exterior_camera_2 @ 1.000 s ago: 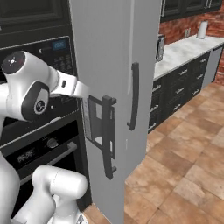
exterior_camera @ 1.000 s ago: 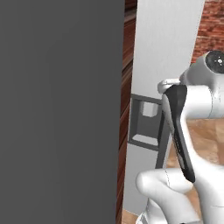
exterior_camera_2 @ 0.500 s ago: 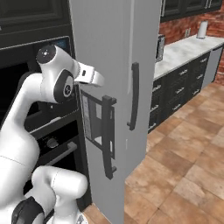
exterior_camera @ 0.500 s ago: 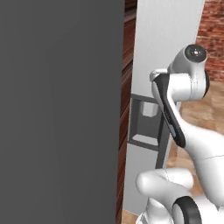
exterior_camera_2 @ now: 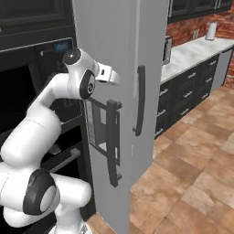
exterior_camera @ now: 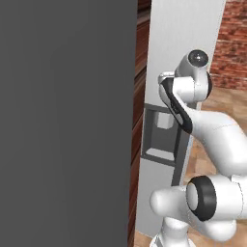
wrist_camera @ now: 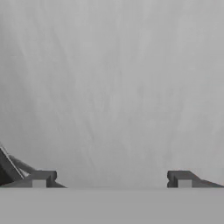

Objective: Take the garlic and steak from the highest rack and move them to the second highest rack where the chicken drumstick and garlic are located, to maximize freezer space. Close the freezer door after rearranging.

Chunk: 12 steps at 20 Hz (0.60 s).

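Note:
The freezer door is a tall grey panel that stands partly open, jutting out from the door next to it. It carries a water dispenser and a black bar handle. My gripper presses close to the door's outer face, above the handle. In the hand view my gripper is open, its fingertips wide apart with plain grey door surface between them. From the left base view the hand sits against the same door. The steak, garlic, chicken drumstick and both racks are hidden behind the door.
A black wall oven stands left of the fridge, close behind my arm. A pale counter over dark cabinets runs to the right, with tan tile floor in front. A dark grey panel covers the left half of the left base view.
My arm has swung up and to the right, carrying the hand from beside the oven onto the door's face. The door and its handle have not moved.

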{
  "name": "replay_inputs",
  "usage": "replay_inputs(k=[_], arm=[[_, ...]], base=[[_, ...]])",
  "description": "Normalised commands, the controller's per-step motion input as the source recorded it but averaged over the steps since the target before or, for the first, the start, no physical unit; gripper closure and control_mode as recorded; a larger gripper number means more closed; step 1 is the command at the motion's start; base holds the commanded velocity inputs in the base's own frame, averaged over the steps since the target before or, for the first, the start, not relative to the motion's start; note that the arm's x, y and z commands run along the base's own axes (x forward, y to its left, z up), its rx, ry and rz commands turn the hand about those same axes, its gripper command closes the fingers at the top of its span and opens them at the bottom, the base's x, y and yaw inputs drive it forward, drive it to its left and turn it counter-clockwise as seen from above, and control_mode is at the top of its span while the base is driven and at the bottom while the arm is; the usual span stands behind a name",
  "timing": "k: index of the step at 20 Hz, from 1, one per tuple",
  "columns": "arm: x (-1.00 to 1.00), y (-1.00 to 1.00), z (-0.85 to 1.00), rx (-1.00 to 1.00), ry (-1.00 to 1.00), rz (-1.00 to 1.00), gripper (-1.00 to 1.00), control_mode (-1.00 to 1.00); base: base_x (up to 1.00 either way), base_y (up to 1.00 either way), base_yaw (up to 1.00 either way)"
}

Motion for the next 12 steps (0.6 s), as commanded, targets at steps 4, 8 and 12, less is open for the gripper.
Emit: replay_inputs(k=[4, 8, 12], arm=[[0.99, -0.12, -0.23, 0.00, -0.01, 0.00, -1.00, -1.00], [1.00, -0.08, -0.25, 0.00, 0.00, 0.00, -1.00, -1.00], [1.00, 0.01, -0.26, 0.00, 0.00, 0.26, -1.00, -1.00]], base=[[0.00, 0.00, 0.00], [0.00, 0.00, 0.00], [0.00, 0.00, 0.00]])
